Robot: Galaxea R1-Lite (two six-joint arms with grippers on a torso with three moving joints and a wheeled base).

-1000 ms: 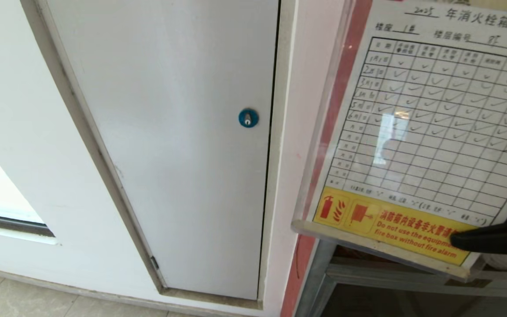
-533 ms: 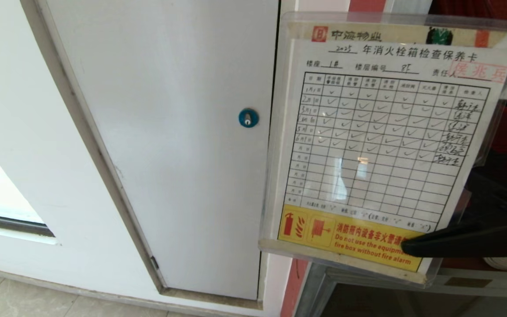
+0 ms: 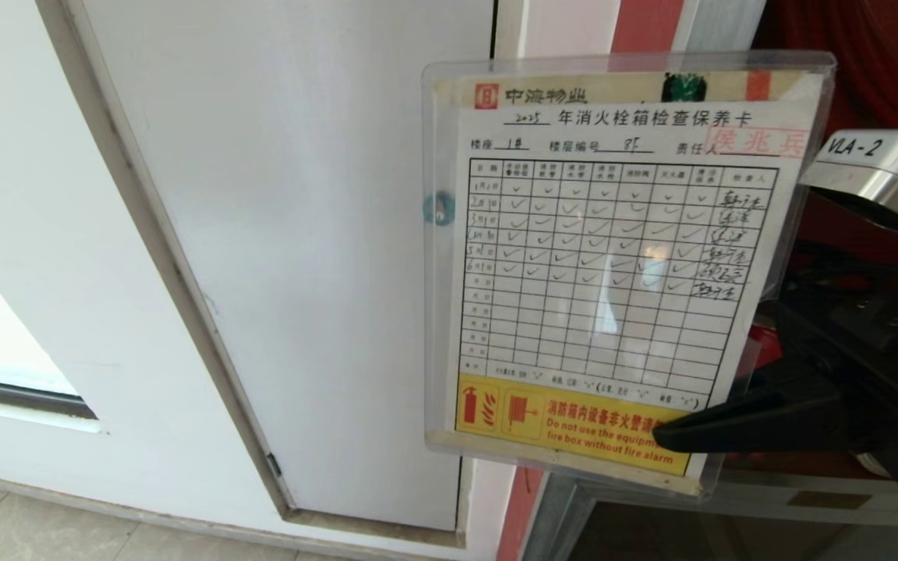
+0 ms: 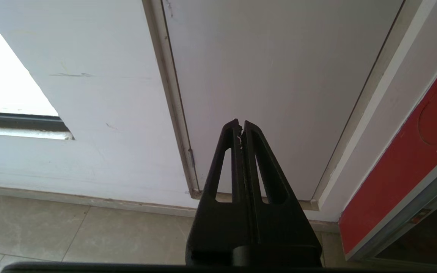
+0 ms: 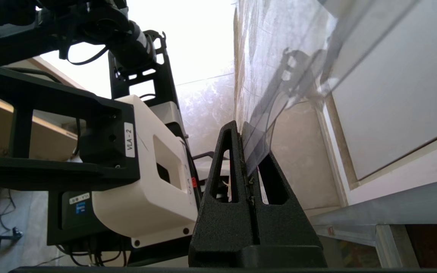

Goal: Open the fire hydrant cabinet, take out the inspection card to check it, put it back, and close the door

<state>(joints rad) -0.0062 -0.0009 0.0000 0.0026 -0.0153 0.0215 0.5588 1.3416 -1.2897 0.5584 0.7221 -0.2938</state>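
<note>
white panel (image 3: 293, 257) with a small blue lock (image 3: 439, 208) fills the wall; the inspection card (image 3: 613, 265) in its clear sleeve hangs upright before it, covering the lock. red cabinet interior (image 3: 870, 70) shows behind. right hand (image 3: 671, 432) is clamped on the card's lower corner. left hand (image 4: 241, 127), closed and empty, hangs above the tiled floor (image 4: 82, 239).

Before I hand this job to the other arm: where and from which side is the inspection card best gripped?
Grip the inspection card at its lower corner over the yellow strip, coming edge-on from its right side, as the right gripper does. The flat, thin, upright sleeve suits a pinch there, and the printed table stays uncovered.
</note>
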